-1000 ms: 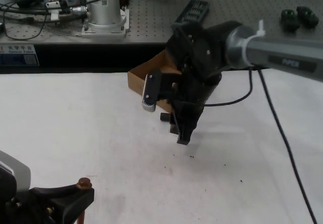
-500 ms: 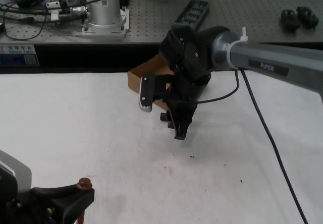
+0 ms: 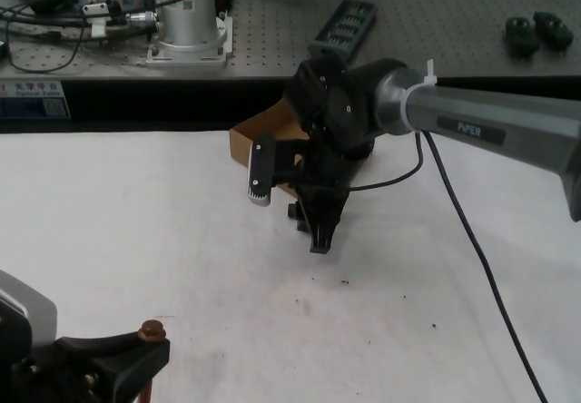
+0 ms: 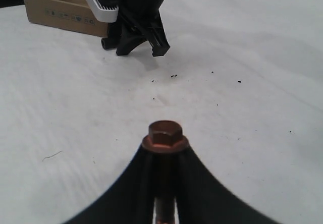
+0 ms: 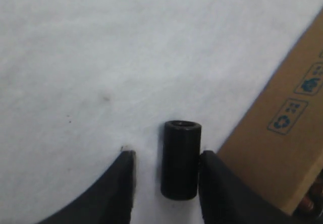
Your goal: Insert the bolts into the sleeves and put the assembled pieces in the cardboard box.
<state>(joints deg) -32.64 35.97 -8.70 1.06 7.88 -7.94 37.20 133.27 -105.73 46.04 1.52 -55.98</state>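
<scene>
Inspector: Step in hand?
Operator: Sleeve pickup, I judged. Right gripper (image 5: 166,156) stood open astride the sleeve (image 5: 181,159), just beside the box (image 5: 282,123) at the bench's (image 3: 136,221) far edge. Left gripper (image 4: 164,151) clamped a bolt (image 4: 164,135) at the near left corner.
Inspector: Next?
Operator: Closing squarely on the sleeve.

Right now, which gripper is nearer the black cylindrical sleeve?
Right. The right gripper straddles the black cylindrical sleeve beside the brown cardboard box. The left gripper sits far off, holding a copper hex-head bolt.
</scene>
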